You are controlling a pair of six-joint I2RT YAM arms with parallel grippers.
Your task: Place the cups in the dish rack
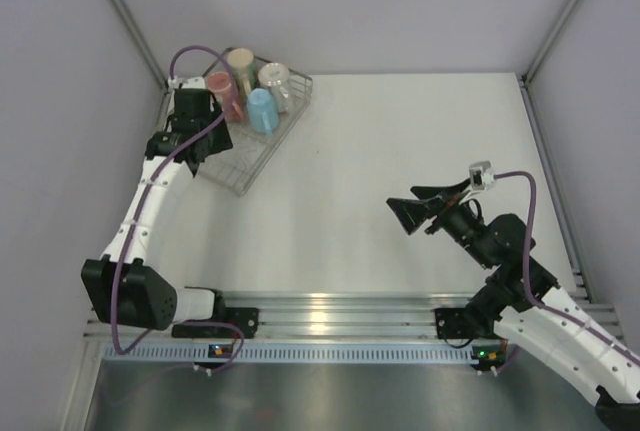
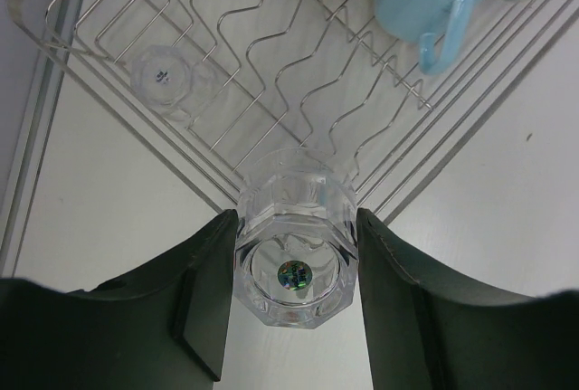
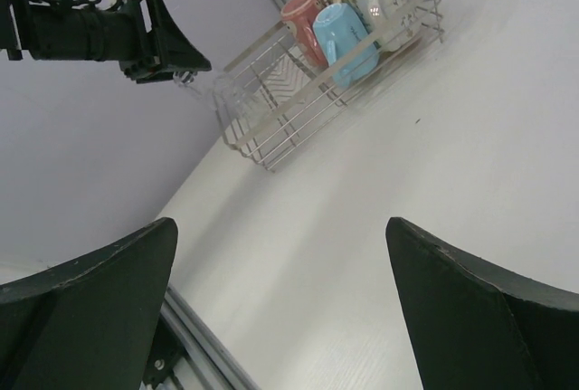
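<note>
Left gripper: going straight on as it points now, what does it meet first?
The clear glass in the left gripper would probably touch the near rim of the dish rack first; height is unclear, so it may pass over.

The white table (image 1: 400, 141) is filling most of the frame. The silver wire dish rack (image 1: 262, 156) is sitting right on it in the upper left, turned at a slant. A shiny metal rail (image 1: 340, 309) is lying along the bottom edge.
</note>
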